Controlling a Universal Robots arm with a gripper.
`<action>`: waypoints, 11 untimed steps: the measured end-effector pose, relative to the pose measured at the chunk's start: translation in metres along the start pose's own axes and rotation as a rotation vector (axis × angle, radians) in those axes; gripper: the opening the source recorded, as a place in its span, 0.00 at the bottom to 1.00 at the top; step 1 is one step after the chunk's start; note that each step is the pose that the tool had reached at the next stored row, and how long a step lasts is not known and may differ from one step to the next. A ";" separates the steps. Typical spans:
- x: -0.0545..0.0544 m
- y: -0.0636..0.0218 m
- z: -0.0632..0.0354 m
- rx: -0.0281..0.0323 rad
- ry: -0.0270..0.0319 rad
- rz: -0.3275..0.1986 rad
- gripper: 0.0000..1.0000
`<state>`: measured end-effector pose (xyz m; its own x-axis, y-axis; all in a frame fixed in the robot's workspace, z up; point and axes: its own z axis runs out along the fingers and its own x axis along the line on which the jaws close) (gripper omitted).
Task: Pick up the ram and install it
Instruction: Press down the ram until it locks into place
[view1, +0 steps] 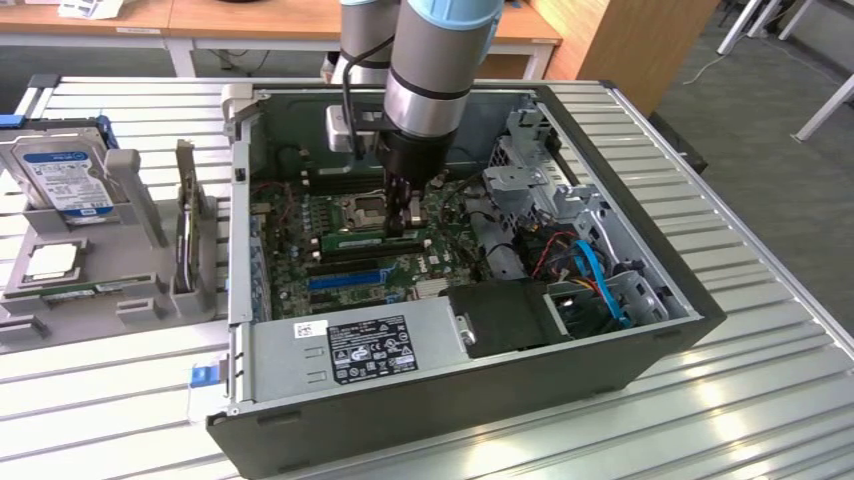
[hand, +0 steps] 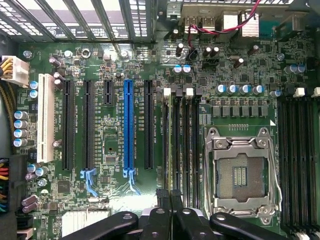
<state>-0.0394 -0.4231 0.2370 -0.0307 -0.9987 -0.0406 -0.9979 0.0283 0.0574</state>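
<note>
The ram (view1: 367, 241) is a narrow green stick with a pale label. It lies along the memory slots (hand: 182, 145) of the motherboard (view1: 300, 255) inside the open computer case (view1: 627, 330). My gripper (view1: 404, 218) reaches straight down into the case, its fingers shut on the stick's upper edge near the end toward the exterior view's right. From the wrist, the black fingertips (hand: 161, 196) stand pressed together over the slot row, beside the empty CPU socket (hand: 240, 175). The stick appears there only as a thin edge-on strip, hard to tell from the slots.
A grey holder (view1: 80, 275) outside the case at the exterior view's left carries a hard drive (view1: 67, 175) and an upright expansion card (view1: 187, 230). Inside the case are the power supply (view1: 367, 345), a metal drive cage (view1: 534, 190), blue cables (view1: 594, 275) and expansion slots (hand: 128, 130).
</note>
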 end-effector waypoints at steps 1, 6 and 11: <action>0.000 0.0000 0.0000 0.0000 0.0001 0.000 0.12; 0.000 0.0000 0.0000 0.0000 0.0000 0.000 0.12; 0.000 -0.0001 0.0012 0.0000 0.0001 0.000 0.12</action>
<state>-0.0394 -0.4231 0.2358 -0.0306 -0.9987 -0.0405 -0.9979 0.0283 0.0575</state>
